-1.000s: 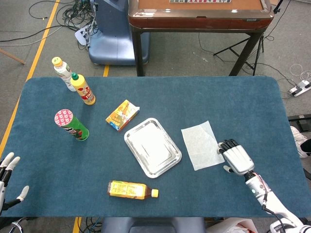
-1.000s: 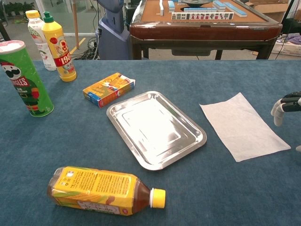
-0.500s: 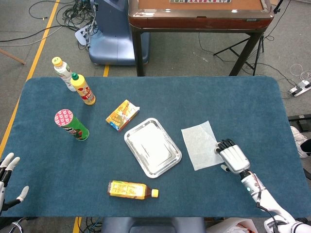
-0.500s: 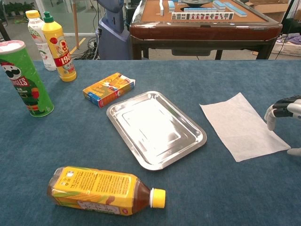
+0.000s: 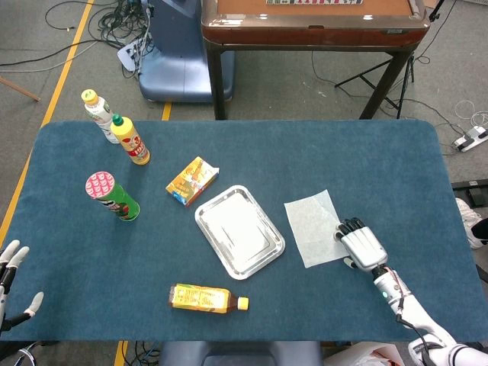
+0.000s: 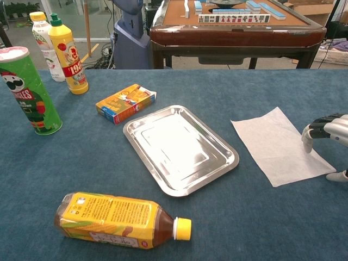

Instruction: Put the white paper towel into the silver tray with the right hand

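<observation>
The white paper towel (image 5: pixel 314 227) (image 6: pixel 280 144) lies flat on the blue table, right of the empty silver tray (image 5: pixel 239 230) (image 6: pixel 179 148). My right hand (image 5: pixel 360 245) (image 6: pixel 328 130) hovers palm down at the towel's right edge. Its fingers (image 6: pixel 308 139) curve down over that edge, and the thumb stays apart near the towel's front corner. Nothing is held in it. Whether the fingertips touch the paper is unclear. My left hand (image 5: pixel 11 273) sits at the table's front left corner with fingers spread and empty, seen only in the head view.
A yellow tea bottle (image 5: pixel 206 298) (image 6: pixel 119 220) lies in front of the tray. A small orange box (image 5: pixel 192 181) (image 6: pixel 125 102) sits behind it. A green chip can (image 5: pixel 112 196) (image 6: pixel 27 92) and two upright bottles (image 5: pixel 130 139) (image 6: pixel 68 54) stand at the left.
My right hand has lowered toward the table at the towel's right edge. The towel, the tray and my left hand have not moved.
</observation>
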Motion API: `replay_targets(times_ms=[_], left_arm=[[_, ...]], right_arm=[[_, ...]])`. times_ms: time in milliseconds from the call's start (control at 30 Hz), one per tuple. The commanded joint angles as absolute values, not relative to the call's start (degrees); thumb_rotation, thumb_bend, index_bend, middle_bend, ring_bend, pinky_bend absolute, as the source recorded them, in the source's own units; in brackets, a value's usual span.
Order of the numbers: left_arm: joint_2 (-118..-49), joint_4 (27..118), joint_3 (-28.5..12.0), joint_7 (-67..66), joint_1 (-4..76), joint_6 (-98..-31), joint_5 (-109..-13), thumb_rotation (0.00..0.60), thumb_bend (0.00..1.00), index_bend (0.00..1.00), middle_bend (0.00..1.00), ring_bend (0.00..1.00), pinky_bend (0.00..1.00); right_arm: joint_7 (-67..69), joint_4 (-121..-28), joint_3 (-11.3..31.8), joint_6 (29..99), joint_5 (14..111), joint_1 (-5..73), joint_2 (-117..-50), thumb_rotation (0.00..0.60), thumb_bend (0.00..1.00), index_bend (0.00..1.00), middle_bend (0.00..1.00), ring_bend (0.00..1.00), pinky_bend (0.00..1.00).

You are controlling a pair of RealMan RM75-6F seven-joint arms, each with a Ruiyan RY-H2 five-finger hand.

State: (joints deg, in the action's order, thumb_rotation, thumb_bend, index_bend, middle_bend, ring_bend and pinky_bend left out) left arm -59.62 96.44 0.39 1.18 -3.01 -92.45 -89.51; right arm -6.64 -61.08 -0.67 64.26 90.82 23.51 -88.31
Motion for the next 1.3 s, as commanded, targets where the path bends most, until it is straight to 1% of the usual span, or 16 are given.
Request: replay_targets(times_ms=[33,667,933,1100,1300], left_arm=[[-59.59,96.4,0.38,1.19,-3.02,-92.45,-89.49,0.6,0.27,0.0,0.0,0.0,0.0],[-59.66,95.63,0.24,2.15,-3.39,-92.85,-89.29,0.6,0.27,0.0,0.0,0.0,0.0],[-59.52,95.66,0.17,2.16,-3.46,-92.76,-89.0,0.6,0.27,0.0,0.0,0.0,0.0],[-59.6,95.61,0.14,2.15,-3.39,-92.63,-89.04,0.6,0.27,0.0,0.0,0.0,0.0],[-59.57,95.49,0.07,2.24,-3.42,-92.64,-88.89,0.6,0.27,0.0,0.0,0.0,0.0]], right_arm=[[-6.67,-60.91,-0.53,63.98,90.55,23.73,-88.52,0.6,0.14,0.44,0.29,0.18,0.21],[-8.47,-60.44,-0.74,62.23,89.43,24.99,-89.39,0.6,0.14,0.44,0.29,0.18,0.21],[-7.22,-59.89,-0.45,62.46,89.44,25.65,-89.76,0.6,0.24,0.44,0.29,0.18,0.21],[-7.0,-59.93,-0.32,62.18,89.18,26.01,-89.81,0.6,0.26,0.44,0.29,0.18,0.21],[-6.9,-60.19,-0.14,62.04,89.12,26.56,-89.7,0.6,0.27,0.44,0.29,0.18,0.21]])
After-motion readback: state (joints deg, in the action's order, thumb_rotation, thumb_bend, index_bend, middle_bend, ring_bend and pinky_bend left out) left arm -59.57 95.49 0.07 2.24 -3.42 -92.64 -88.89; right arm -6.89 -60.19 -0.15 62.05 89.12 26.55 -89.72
